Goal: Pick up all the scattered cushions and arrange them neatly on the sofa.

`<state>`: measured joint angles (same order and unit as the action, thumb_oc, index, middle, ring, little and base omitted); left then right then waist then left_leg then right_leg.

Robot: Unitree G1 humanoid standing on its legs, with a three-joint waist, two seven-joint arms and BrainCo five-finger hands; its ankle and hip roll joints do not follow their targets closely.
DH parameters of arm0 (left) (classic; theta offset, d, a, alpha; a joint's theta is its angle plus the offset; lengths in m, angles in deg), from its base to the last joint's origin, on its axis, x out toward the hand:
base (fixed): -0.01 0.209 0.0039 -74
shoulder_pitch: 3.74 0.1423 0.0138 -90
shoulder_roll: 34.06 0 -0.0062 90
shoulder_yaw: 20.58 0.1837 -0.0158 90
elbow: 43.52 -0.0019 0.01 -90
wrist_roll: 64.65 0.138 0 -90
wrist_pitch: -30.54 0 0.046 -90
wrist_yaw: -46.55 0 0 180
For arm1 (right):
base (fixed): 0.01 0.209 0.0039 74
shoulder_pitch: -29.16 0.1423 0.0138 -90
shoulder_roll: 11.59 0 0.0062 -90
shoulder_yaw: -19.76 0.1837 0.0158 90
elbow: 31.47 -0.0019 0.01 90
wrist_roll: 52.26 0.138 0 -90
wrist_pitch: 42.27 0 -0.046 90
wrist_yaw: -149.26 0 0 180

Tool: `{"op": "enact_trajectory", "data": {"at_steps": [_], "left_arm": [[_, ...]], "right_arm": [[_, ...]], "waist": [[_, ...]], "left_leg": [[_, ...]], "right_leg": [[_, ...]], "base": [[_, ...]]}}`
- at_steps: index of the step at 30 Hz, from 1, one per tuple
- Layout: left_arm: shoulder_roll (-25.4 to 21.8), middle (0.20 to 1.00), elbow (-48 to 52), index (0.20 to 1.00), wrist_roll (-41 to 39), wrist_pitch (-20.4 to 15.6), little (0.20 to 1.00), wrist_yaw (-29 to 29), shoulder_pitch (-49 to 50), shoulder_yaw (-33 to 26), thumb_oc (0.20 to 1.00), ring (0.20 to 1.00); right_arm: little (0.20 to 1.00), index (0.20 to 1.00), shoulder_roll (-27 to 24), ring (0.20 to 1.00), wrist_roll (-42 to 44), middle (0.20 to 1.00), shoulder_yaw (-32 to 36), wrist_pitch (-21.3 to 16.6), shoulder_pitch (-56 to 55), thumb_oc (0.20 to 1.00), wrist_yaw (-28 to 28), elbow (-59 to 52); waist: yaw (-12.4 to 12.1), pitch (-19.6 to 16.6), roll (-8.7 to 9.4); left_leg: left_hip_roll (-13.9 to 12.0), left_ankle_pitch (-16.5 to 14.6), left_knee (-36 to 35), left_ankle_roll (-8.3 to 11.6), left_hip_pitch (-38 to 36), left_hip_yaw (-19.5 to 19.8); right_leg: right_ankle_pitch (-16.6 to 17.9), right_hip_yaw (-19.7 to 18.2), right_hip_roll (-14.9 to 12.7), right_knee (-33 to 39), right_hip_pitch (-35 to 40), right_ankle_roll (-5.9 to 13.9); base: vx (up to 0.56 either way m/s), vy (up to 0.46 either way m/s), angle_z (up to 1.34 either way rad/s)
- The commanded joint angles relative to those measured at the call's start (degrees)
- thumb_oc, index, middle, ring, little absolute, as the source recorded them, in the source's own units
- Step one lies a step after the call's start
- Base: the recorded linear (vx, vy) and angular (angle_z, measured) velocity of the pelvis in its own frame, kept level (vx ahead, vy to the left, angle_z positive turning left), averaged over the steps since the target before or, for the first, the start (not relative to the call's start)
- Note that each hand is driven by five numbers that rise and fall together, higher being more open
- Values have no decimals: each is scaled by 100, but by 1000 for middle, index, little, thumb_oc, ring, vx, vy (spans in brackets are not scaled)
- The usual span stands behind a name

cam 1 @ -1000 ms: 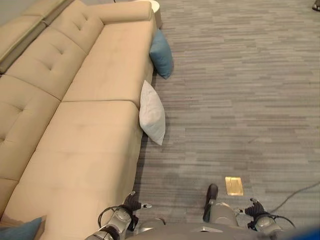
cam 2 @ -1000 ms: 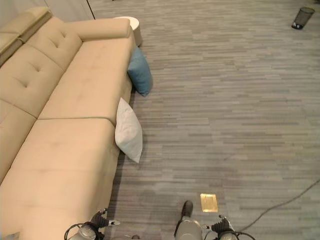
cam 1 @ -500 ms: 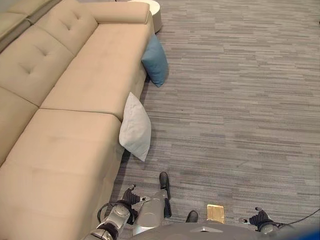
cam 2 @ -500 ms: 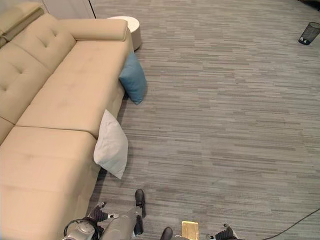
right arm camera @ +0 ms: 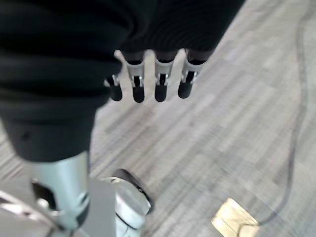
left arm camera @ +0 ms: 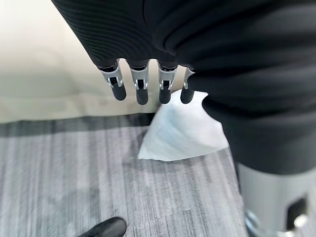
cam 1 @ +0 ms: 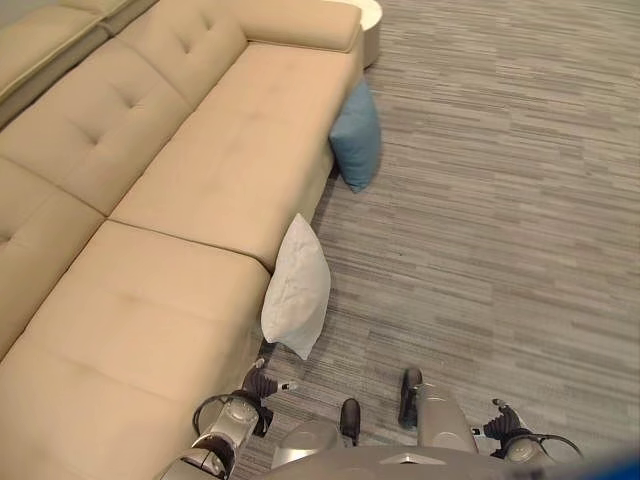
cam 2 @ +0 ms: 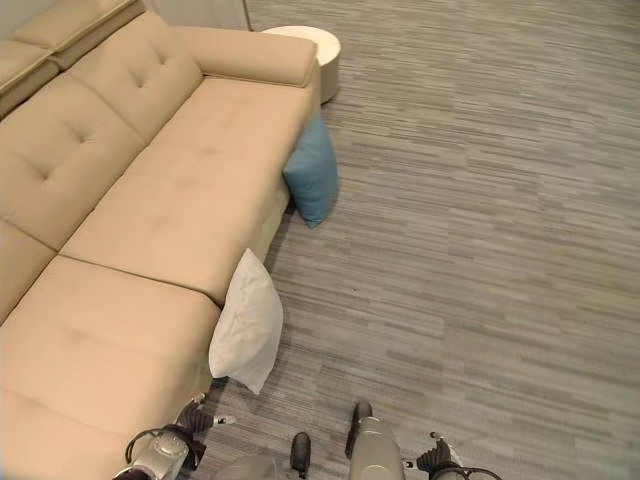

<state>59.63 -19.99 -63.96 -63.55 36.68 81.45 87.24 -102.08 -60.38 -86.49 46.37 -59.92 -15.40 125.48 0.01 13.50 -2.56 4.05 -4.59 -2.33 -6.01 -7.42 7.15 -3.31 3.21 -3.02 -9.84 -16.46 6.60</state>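
A long beige sofa (cam 1: 190,190) with soft, matte upholstery and buttoned back cushions stands on a grey striped carpet floor (cam 1: 500,220). At its far end there is one round white side table (cam 2: 305,45). Two cushions lean upright against the front of the sofa, both on the floor: one white cushion (cam 1: 297,290), square and a little wrinkled, and one blue cushion (cam 1: 357,140), smooth and plump, farther along near the armrest. The two are well apart from each other.

The left hand (left arm camera: 140,81) hangs low beside the sofa with its fingers straight and relaxed, holding nothing; the white cushion lies just beyond its fingertips (one corner shows past them in the left wrist view), near but not touching. The right hand (right arm camera: 148,81) hangs over the bare carpet, fingers also straight and empty, well apart from both cushions. One small brass floor plate (right arm camera: 234,219) lies in the carpet near it.
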Motion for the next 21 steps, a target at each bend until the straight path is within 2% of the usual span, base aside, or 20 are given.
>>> {"op": "enact_trajectory", "data": {"at_steps": [1,2,5,7,8,10,11,12,13,15,16,19,21], "left_arm": [[9,1000,11,1000,76,-135,1000,-3,-18,53,1000,1000],[58,1000,-113,1000,84,-125,1000,-20,32,35,1000,1000],[122,1000,-166,1000,-77,-118,1000,-42,75,-62,1000,1000],[157,1000,-148,1000,-183,-119,1000,-78,57,-87,1000,1000],[185,1000,-115,1000,-315,-124,1000,-109,51,-135,1000,1000],[207,1000,-67,1000,-407,-126,1000,-137,56,-148,1000,1000],[229,1000,-47,1000,-386,-101,1000,-141,50,-71,1000,1000],[229,1000,-46,1000,-386,-100,1000,-141,51,-70,1000,1000],[244,1000,-31,1000,-325,-68,1000,-129,53,8,1000,1000],[257,1000,-97,1000,-217,-17,1000,-172,35,78,1000,1000],[261,1000,-97,1000,-214,-17,1000,-176,31,75,1000,1000],[334,1000,-482,1000,-349,-21,1000,-277,208,-225,1000,1000],[285,1000,-569,1000,-298,-15,1000,-322,318,-377,1000,1000]], "right_arm": [[1000,1000,-86,1000,-36,1000,-21,-82,40,1000,45,-104],[1000,1000,-59,1000,-54,1000,-39,-105,7,1000,51,-125],[1000,1000,17,1000,-12,1000,-33,-166,1,1000,100,-84],[1000,1000,36,1000,16,1000,-39,-193,20,1000,147,-64],[1000,1000,52,1000,27,1000,-49,-198,33,1000,178,-60],[1000,1000,67,1000,55,1000,-44,-181,68,1000,210,-33],[1000,1000,76,1000,86,1000,-30,-142,68,1000,245,1],[1000,1000,77,1000,86,1000,-29,-144,68,1000,245,3],[1000,1000,103,1000,111,1000,-14,-105,16,1000,278,32],[1000,1000,169,1000,68,1000,-14,-56,-6,1000,356,40],[1000,1000,171,1000,64,1000,-14,-55,-1,1000,361,41],[1000,1000,307,1000,-9,1000,-82,-63,118,1000,385,40],[1000,1000,331,1000,-222,1000,-138,-22,221,1000,345,32]], "waist": [[148,38,141],[150,-36,169],[83,-119,176],[43,-114,200],[-19,-98,230],[-62,-80,284],[-82,-99,315],[-76,-99,315],[-88,-129,314],[-27,-186,227],[-21,-173,235],[-121,-325,142],[-222,-411,117]], "left_leg": [[190,-233,566,411,260,-668],[206,-337,670,470,229,-587],[110,-383,1019,672,343,-525],[13,-243,1536,791,649,-577],[-113,-123,1898,846,869,-749],[-308,-54,2245,852,1088,-1115],[-597,-85,2101,796,1190,-1685],[-596,-86,2103,796,1191,-1678],[-757,-9,1740,763,1298,-2135],[-879,310,1261,936,1441,-2737],[-864,438,1196,883,1449,-2813],[-548,385,682,826,1137,-2349],[-418,294,486,658,887,-2284]], "right_leg": [[483,81,-173,281,625,271],[495,106,-217,391,764,210],[399,327,-224,514,1026,84],[321,519,-248,607,1240,-25],[208,695,-256,687,1415,-127],[114,941,-295,770,1602,-202],[8,1330,-346,901,1798,-214],[9,1338,-345,907,1805,-213],[-24,1656,-364,1004,1942,-215],[-140,2043,-306,1087,2168,-175],[-78,2114,-329,1077,2127,-201],[-211,2203,-336,881,2258,-128],[-267,2206,-525,134,2111,-29]], "base": [[218,-142,92],[215,-159,74],[209,-210,92],[104,-175,119],[97,-189,85],[59,-171,87],[22,-118,113],[46,-119,135],[67,-53,139],[152,-19,191],[178,78,138],[174,128,24],[182,159,-18]]}}
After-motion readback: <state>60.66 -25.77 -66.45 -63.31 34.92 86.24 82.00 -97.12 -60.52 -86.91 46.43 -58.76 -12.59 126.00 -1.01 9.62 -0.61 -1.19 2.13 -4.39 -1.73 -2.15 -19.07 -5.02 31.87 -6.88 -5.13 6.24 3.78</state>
